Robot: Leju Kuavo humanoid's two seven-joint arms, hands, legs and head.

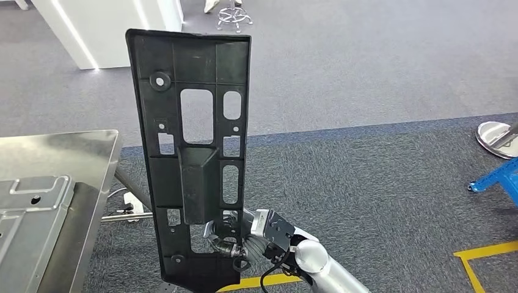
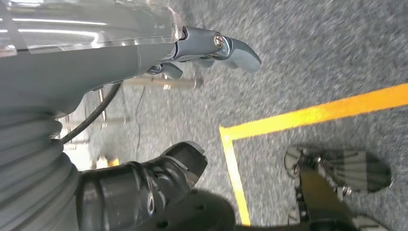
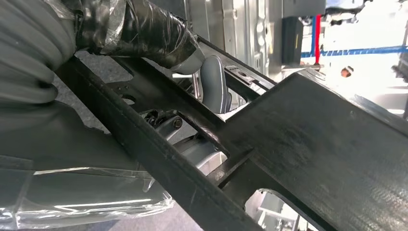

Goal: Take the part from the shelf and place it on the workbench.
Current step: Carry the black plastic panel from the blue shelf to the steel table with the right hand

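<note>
Here the right hand (image 1: pixel 227 239) holds the black part (image 1: pixel 194 152) upright.

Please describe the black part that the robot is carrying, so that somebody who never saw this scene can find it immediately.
Start from the grey carpet floor that fills the head view; near its centre the right hand holds the black part upright by its lower end. It is a long flat plastic panel with ribs and many rectangular openings, unlike the shiny metal workbench at the left.
</note>
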